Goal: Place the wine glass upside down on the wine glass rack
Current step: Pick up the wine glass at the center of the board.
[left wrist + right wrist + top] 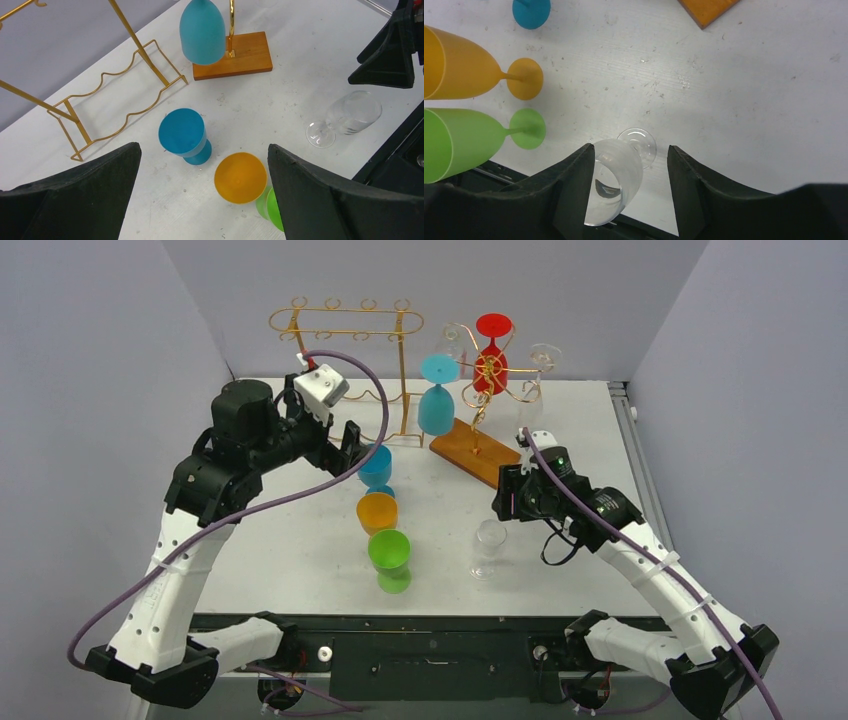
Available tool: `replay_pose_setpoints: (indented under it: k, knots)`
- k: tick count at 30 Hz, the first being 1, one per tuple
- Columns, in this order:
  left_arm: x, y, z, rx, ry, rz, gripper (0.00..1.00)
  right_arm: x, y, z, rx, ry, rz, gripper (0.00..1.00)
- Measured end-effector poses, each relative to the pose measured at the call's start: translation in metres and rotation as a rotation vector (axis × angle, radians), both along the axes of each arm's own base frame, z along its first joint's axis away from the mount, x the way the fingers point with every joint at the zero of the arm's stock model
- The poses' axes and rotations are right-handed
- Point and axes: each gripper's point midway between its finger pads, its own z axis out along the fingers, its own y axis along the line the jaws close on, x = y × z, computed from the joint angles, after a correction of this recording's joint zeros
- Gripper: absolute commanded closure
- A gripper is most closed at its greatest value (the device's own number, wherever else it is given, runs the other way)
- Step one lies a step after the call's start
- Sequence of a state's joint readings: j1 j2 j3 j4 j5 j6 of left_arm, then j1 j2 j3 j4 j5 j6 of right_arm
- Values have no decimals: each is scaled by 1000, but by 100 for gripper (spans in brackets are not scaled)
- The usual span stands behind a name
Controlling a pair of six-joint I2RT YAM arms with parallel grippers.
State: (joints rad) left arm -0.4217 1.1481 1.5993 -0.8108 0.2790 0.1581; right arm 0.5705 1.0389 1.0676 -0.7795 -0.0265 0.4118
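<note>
A clear wine glass [488, 545] stands upright on the white table near the front. My right gripper [508, 504] hovers over it. In the right wrist view the clear wine glass [616, 175] sits between the fingers of that gripper [629, 152]. Its bowl is below the left finger [574, 185], and a gap separates it from the right one. The wine glass rack [478, 453], gold wire on a wooden base, stands at the back with a red, a blue and clear glasses hanging upside down. My left gripper [350, 445] is wide open and empty above the blue glass [182, 134].
Blue [376, 465], orange [377, 511] and green [389, 552] plastic glasses stand in a row at the table's middle. A second gold wire rack [350, 322] stands at the back left. The table's front edge lies just in front of the clear glass.
</note>
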Motion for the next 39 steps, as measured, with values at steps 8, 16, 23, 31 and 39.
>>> replay_pose_setpoints:
  k: [8,16,23,31,39]
  knots:
    - [-4,-1,-2,-1,13,-17,4,-19,4,-29,-13,93,56,51]
    - [-5,-1,-5,2,20,-17,4,-28,2,-50,-48,152,74,60]
    - [-6,-5,-12,-7,47,-32,4,-25,11,-64,-73,179,113,91]
    - [-16,-17,-53,-49,198,-61,4,-25,10,-62,-96,176,131,100]
    - [-33,-43,-59,-138,285,-133,4,-3,6,47,50,-122,95,100]
